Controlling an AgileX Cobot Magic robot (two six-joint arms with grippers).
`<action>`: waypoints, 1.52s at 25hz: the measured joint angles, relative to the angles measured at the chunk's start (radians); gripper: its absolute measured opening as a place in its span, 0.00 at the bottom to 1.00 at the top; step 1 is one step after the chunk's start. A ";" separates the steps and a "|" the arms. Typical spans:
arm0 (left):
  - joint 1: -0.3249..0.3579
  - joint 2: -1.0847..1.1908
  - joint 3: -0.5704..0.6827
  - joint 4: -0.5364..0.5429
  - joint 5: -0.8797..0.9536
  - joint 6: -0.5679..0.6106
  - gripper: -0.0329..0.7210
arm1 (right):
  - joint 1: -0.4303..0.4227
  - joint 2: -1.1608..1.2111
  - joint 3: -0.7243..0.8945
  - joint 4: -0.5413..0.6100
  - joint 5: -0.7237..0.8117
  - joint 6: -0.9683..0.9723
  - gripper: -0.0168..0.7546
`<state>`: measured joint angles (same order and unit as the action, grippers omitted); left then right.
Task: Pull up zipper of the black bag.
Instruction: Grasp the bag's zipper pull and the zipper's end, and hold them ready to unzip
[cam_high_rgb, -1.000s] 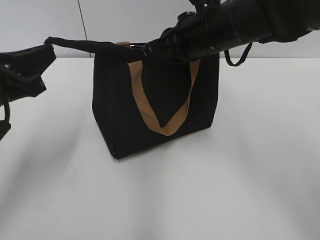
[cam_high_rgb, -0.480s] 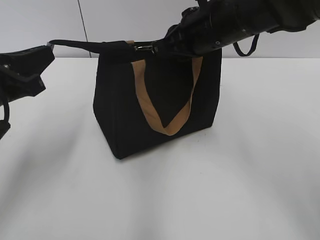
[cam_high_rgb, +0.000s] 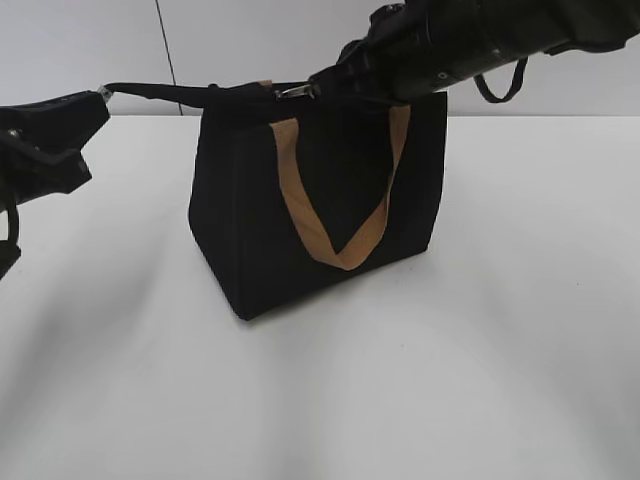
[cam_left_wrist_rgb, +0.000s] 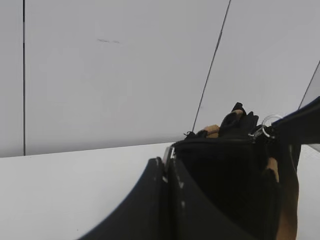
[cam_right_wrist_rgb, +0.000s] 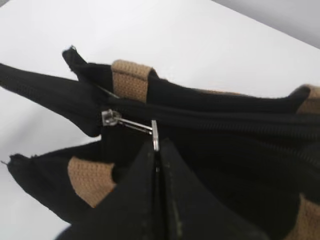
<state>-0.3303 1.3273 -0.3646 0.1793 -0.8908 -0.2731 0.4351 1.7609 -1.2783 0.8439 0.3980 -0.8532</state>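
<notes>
White table (cam_high_rgb: 480, 380), black bag (cam_high_rgb: 300, 220) upright on it, tan handle (cam_high_rgb: 345, 225) draped down its front. Left gripper (cam_left_wrist_rgb: 167, 167) clenched on the bag's end tab (cam_high_rgb: 160, 93), which stretches taut from the bag's top out to the jaws. Right gripper (cam_right_wrist_rgb: 157, 150) clenched on the zipper (cam_right_wrist_rgb: 131, 123) pull: ring sits right at the fingertips, slider just beyond them on the bag's top track.
</notes>
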 joint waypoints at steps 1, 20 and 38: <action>0.000 0.000 0.000 0.001 0.000 0.000 0.03 | 0.000 -0.002 -0.013 -0.002 0.007 0.004 0.00; 0.000 -0.084 0.000 0.124 -0.033 -0.042 0.03 | -0.004 0.023 -0.130 -0.081 0.118 0.054 0.00; -0.007 -0.029 0.000 0.245 0.149 -0.053 0.04 | -0.025 0.040 -0.132 -0.114 0.131 0.144 0.00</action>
<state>-0.3374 1.2983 -0.3650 0.4247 -0.7417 -0.3266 0.4104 1.8005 -1.4099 0.7296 0.5286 -0.7090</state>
